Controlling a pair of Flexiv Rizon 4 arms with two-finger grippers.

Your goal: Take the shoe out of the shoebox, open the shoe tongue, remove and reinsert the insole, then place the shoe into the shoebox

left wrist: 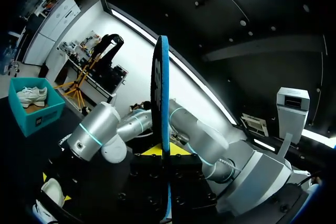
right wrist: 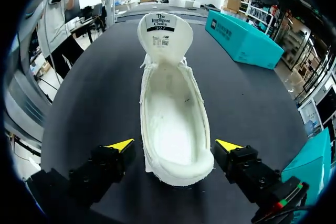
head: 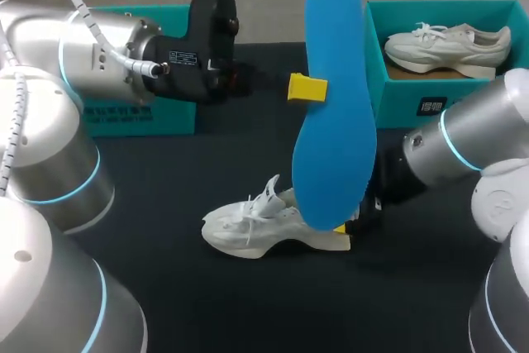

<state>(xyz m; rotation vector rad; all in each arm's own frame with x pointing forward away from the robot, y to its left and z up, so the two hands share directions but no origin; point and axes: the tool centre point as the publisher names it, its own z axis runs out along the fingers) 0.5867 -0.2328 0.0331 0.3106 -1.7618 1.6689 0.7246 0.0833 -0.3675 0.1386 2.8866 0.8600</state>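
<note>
Left tool [head: 311, 88] grips insole [head: 332, 126]; shoebox [head: 377, 72] holds a shoe [head: 446, 45]

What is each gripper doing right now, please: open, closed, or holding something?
Left gripper: closed on the blue insole, held upright.
Right gripper: open, one finger on each side of the shoe heel, not gripping it.

The table [head: 248, 303] was black. A teal box [head: 165, 117] stood far left on it. A spare white shoe [head: 446, 45] lay far right.

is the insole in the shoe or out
Out. The left gripper holds the blue insole upright in the air; the shoe is empty inside.
</note>
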